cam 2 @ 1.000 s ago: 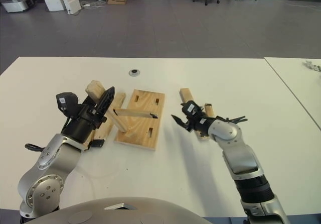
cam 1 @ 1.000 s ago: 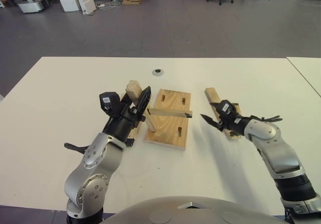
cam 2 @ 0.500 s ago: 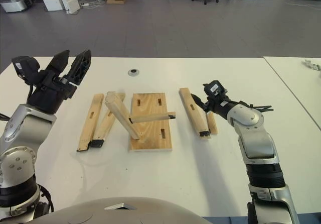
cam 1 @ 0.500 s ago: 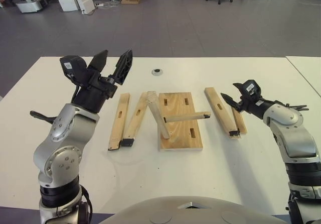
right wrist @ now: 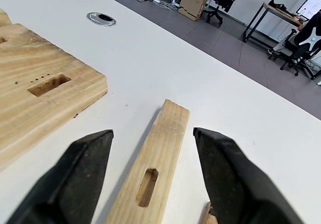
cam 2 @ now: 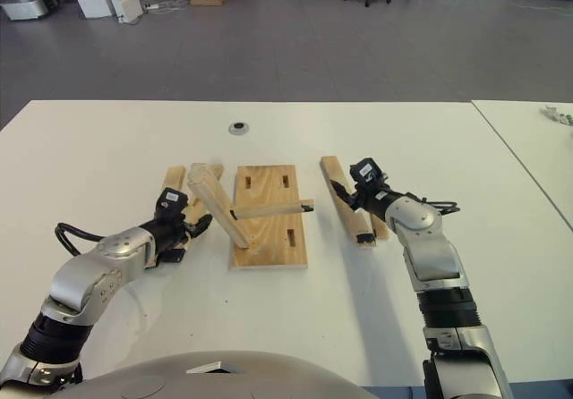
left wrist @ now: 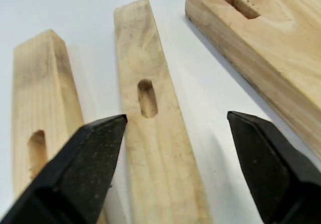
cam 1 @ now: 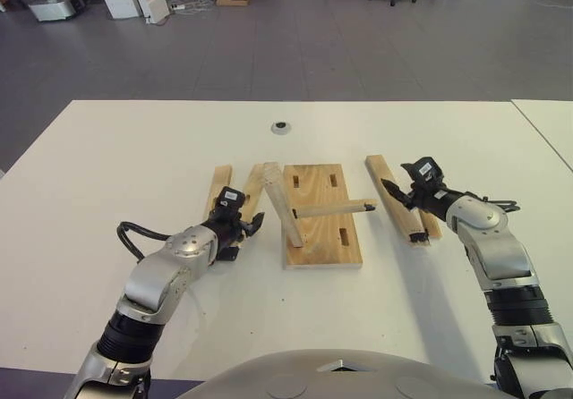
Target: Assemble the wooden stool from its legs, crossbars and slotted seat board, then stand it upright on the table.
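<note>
While left pincer (left wrist: 176,117) and right pincer (right wrist: 153,132) gape empty over legs (cam 1: 395,198), seat board (cam 1: 313,191) mid-table

No legible text anywhere. A small white sticker (cam 1: 231,196) sits on the housing of the left gripper (left wrist: 175,121), at about 8 o'clock from the seat board (cam 1: 324,238), but its print is too small to make out. A matching white sticker (cam 1: 425,167) is on the right gripper (right wrist: 153,136), at about 3 o'clock from the board, and is equally unreadable.
</note>
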Controlling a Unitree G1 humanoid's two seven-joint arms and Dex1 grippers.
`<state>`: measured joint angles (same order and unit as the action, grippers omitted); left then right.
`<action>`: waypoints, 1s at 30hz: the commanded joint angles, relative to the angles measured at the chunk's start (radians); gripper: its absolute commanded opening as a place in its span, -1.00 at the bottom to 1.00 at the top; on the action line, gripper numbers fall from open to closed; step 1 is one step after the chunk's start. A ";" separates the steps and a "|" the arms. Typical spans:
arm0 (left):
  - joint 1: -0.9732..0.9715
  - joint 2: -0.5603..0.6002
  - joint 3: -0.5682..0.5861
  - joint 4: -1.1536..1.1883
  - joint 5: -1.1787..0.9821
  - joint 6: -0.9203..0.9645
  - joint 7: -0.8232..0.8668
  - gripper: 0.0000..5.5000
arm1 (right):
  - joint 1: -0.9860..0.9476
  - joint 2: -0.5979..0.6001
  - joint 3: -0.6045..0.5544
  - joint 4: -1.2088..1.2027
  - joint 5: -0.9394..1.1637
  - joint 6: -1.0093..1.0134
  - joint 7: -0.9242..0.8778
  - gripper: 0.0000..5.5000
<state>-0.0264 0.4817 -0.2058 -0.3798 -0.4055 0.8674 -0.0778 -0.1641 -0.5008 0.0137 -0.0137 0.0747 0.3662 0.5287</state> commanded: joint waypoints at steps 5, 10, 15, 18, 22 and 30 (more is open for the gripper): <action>0.039 -0.018 -0.008 0.010 0.077 0.026 -0.035 -0.13 | -0.031 0.011 0.013 0.003 -0.008 -0.003 -0.009 0.09; -0.026 -0.083 0.055 -0.015 0.060 -0.023 -0.051 -0.25 | -0.077 0.054 -0.036 -0.007 0.081 0.035 -0.001 0.09; -0.312 -0.186 0.227 -0.042 -0.061 -0.129 -0.111 -0.25 | -0.387 0.166 -0.257 0.022 0.502 0.254 0.028 0.09; -0.419 -0.125 0.186 0.010 0.013 -0.289 -0.230 -0.25 | -0.594 0.266 -0.332 0.080 0.725 0.376 -0.024 0.09; -0.482 -0.139 0.155 0.021 0.036 -0.389 -0.302 -0.25 | -0.752 0.348 -0.376 0.131 0.866 0.425 -0.111 0.09; -0.490 -0.124 0.081 -0.007 0.114 -0.445 -0.361 -0.25 | -0.788 0.369 -0.408 0.129 0.990 0.480 -0.222 0.01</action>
<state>-0.4868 0.3472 -0.1171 -0.3777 -0.3099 0.4446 -0.4272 -0.9221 -0.1299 -0.3895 0.1242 1.0291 0.8167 0.3320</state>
